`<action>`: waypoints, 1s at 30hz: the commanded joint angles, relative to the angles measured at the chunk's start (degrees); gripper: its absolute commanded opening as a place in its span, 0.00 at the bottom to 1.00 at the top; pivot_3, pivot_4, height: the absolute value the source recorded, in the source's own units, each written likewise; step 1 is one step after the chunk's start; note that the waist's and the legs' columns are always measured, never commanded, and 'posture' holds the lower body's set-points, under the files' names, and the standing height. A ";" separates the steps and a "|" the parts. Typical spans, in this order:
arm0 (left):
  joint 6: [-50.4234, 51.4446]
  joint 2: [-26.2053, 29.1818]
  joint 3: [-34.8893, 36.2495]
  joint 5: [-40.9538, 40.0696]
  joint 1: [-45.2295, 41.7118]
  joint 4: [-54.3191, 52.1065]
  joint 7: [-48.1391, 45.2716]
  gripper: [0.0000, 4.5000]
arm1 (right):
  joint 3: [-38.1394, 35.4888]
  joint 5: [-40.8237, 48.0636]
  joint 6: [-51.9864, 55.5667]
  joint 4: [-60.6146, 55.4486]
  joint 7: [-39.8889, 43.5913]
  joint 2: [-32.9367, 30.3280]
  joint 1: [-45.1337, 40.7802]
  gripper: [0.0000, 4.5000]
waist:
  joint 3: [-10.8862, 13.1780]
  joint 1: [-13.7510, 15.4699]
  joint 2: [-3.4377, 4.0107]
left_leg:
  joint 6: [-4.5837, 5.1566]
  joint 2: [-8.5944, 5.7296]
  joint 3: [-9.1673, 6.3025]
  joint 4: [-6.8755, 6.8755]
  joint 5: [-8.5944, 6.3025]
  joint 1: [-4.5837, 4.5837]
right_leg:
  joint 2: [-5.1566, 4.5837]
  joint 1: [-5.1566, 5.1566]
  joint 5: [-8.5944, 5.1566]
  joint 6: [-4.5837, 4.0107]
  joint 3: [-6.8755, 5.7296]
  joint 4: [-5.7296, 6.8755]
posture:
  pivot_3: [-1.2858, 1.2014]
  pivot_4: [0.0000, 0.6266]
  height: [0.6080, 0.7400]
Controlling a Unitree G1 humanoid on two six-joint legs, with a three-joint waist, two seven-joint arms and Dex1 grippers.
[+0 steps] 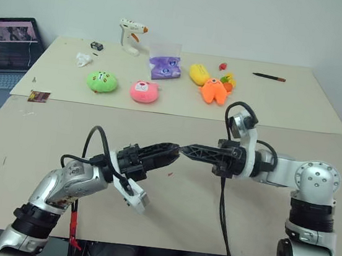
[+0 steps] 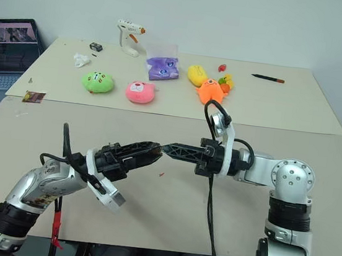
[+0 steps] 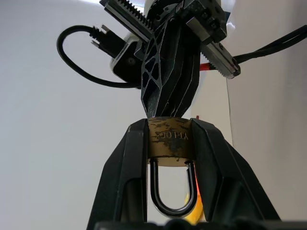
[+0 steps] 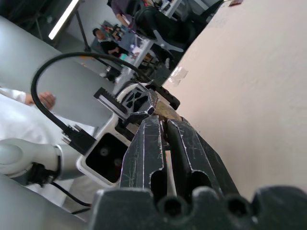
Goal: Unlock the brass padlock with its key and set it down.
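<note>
Brass padlock (image 3: 168, 143) yellow-gold, scuffed, shackle dark silver. Both pincers black: left pincer (image 1: 171, 153), right pincer (image 1: 188, 149). Bench (image 1: 177, 126) beige. Plush toys: green (image 1: 102, 82), pink (image 1: 144, 91), orange (image 1: 213, 91), yellow (image 1: 198, 74). Purple patterned pouch (image 1: 165, 67). White glue gun (image 1: 131, 36), orange tip.

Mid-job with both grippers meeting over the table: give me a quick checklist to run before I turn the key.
1. brass padlock clamped between the left gripper fingers: ok.
2. Shackle shut, not yet released: ok.
3. right gripper shut, tips at the padlock's body: ok.
4. Key seated in the keyhole: cannot tell, hidden by the fingertips.
5. Both grippers raised off the table: ok.
6. Plush toys at the far side, such as the orange plush toy, away from the work: ok.
</note>
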 commanded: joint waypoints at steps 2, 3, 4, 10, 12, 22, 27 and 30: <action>2.30 -0.16 -0.54 -5.66 -0.47 -1.05 -1.67 0.19 | 8.53 -13.50 -13.76 -10.39 14.17 -6.71 2.24 0.09 | 0.00 -0.01 0.00 | 0.02 -0.03 0.00 0.10 -0.01 -0.04 | 0.00 0.00 0.01 0.04 -0.01 -0.04 | 0.52 0.24 0.99; 2.49 -0.17 -0.49 -5.92 -0.47 -1.03 -1.82 0.19 | 9.15 -14.61 -15.24 -10.65 15.53 -7.32 2.38 0.09 | 0.00 -0.04 0.00 | 0.03 -0.07 -0.01 0.11 -0.02 -0.04 | -0.01 0.00 0.01 0.07 -0.01 -0.05 | 0.52 0.24 0.99; 2.55 -0.26 -0.49 -6.09 -0.62 -0.73 -1.87 0.19 | 9.06 -14.77 -15.91 -10.70 16.48 -7.59 2.26 0.09 | 0.00 -0.03 0.00 | 0.04 -0.07 0.00 0.17 -0.03 -0.03 | -0.01 0.02 0.01 0.07 -0.01 -0.07 | 0.52 0.24 0.99; 2.00 -0.98 -1.06 -6.38 -1.85 1.62 -2.21 0.19 | 6.73 -12.38 -14.17 -8.35 16.51 -7.42 1.38 0.38 | 0.00 -0.17 0.00 | 0.02 -0.03 0.03 0.19 -0.01 0.05 | -0.01 0.08 0.02 0.07 0.02 -0.06 | 0.52 0.24 0.99; 1.62 -1.21 -1.29 -6.36 -2.21 2.47 -2.20 0.19 | 6.58 -12.00 -13.09 -7.85 16.17 -7.86 1.20 0.55 | 0.00 -0.12 -0.01 | 0.02 -0.04 0.03 0.20 -0.01 0.05 | -0.01 0.08 0.02 0.07 0.02 -0.07 | 0.52 0.24 0.99; 0.28 -1.92 -1.84 -6.23 -3.14 4.93 -2.03 0.19 | 6.67 -12.68 -12.62 -6.31 14.25 -5.85 0.45 0.55 | 0.00 -0.05 -0.01 | 0.04 -0.04 0.02 0.19 -0.02 0.03 | -0.03 0.06 0.02 0.07 0.02 -0.07 | 0.52 0.24 0.99; 0.11 -1.86 -1.71 -6.36 -3.07 4.89 -2.20 0.19 | 8.68 -16.82 -14.62 -4.43 16.42 -6.53 -0.03 0.55 | 0.00 0.03 -0.01 | 0.04 -0.05 0.02 0.20 -0.02 0.02 | -0.03 0.06 0.02 0.07 0.02 -0.07 | 0.52 0.24 0.99; 0.15 -1.67 -1.51 -6.59 -2.84 4.69 -2.31 0.19 | 11.01 -21.91 -18.05 -2.39 20.56 -9.40 0.20 0.55 | 0.00 0.11 -0.01 | 0.04 -0.07 0.02 0.19 -0.03 0.02 | -0.04 0.05 0.02 0.07 0.01 -0.07 | 0.52 0.24 0.99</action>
